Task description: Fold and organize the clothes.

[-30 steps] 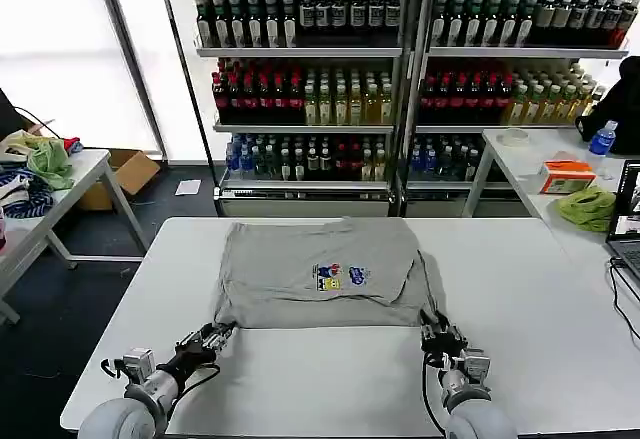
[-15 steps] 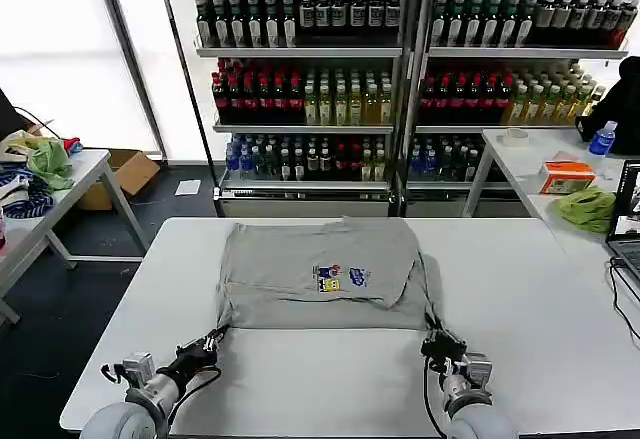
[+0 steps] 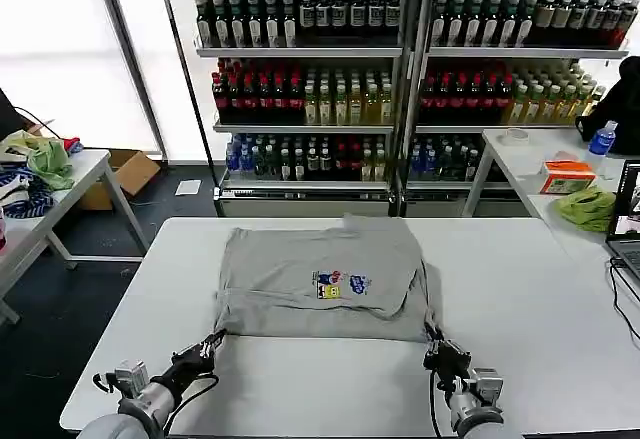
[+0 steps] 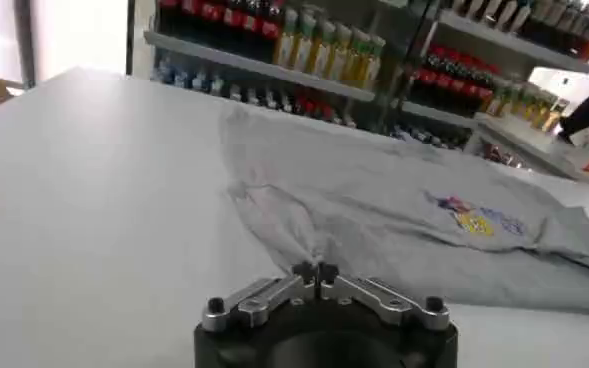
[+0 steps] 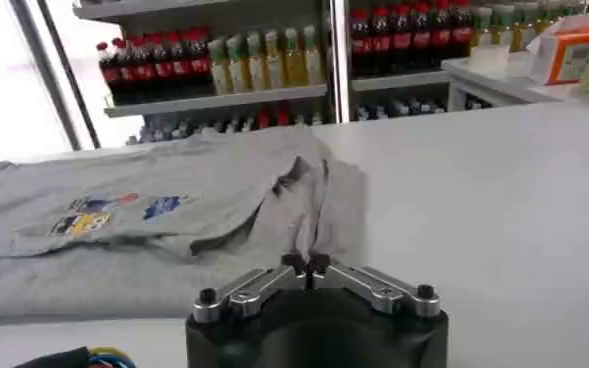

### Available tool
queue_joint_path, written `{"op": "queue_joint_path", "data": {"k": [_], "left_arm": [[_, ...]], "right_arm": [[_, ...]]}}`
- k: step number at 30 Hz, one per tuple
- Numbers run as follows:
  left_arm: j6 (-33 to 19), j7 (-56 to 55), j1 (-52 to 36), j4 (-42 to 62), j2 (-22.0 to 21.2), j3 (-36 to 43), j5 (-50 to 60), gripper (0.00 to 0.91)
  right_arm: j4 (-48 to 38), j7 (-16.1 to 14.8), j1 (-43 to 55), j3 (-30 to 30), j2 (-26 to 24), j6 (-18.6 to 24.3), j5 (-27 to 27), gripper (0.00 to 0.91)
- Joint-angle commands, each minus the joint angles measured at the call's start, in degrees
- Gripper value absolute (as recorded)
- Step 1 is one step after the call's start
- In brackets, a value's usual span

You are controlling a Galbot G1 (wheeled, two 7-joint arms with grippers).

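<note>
Pinching the shirt hem, left gripper and right gripper.

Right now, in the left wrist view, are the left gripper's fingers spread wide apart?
No, the left gripper has its fingertips pressed together, pinching the near edge of the grey shirt.

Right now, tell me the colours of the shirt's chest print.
The print on the grey shirt is multicoloured: red, yellow and blue. The head view shows it best.
</note>
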Motion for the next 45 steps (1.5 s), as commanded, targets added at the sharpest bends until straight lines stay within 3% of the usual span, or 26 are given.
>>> {"op": "queue_joint_path", "data": {"k": [1,12,24,25,26,28,35,42,45], "left_arm": [[0.8,-0.54,8.35,-7.9,-2.15,-2.31,4.8,0.04],[1.21,-0.27,21.51,-16.25,-10.59,-6.25,11.34,0.04],[2.41,0.18,25.47,-17.63,-10.65,-9.59,11.63,0.04],[2.52,-0.06,25.5,-17.9,-10.89,-9.81,11.59,0.131],[2.51,-0.11,25.54,-18.05,-10.94,-10.07,11.62,0.312],[2.49,-0.21,25.49,-18.32,-10.94,-10.47,11.48,0.907],[3.0,-0.31,25.47,-19.6,-10.74,-14.49,9.4,0.907],[4.28,-1.16,21.0,-20.04,-10.6,-24.65,8.89,0.907],[4.3,-1.25,17.66,-20.39,-10.73,-30.53,8.76,0.907]], "right_arm": [[5.91,0.19,-8.9,0.74,-3.18,1.96,0.27,0.0],[10.22,0.68,-17.48,2.26,-6.66,3.79,0.84,0.0],[12.88,1.67,-21.71,2.31,-8.01,2.78,0.76,0.0],[13.17,1.53,-21.77,2.45,-7.88,2.5,0.83,0.725],[13.17,1.37,-21.66,2.55,-7.87,2.61,0.83,0.907],[13.13,1.36,-21.22,3.19,-7.64,2.34,0.45,0.907],[13.1,-1.27,-19.81,6.6,-7.49,2.67,0.2,0.907],[12.86,-5.83,-13.95,10.78,-6.37,4.65,4.09,0.907],[13.78,-6.94,-11.24,11.86,-8.95,3.94,5.81,0.907]]}}
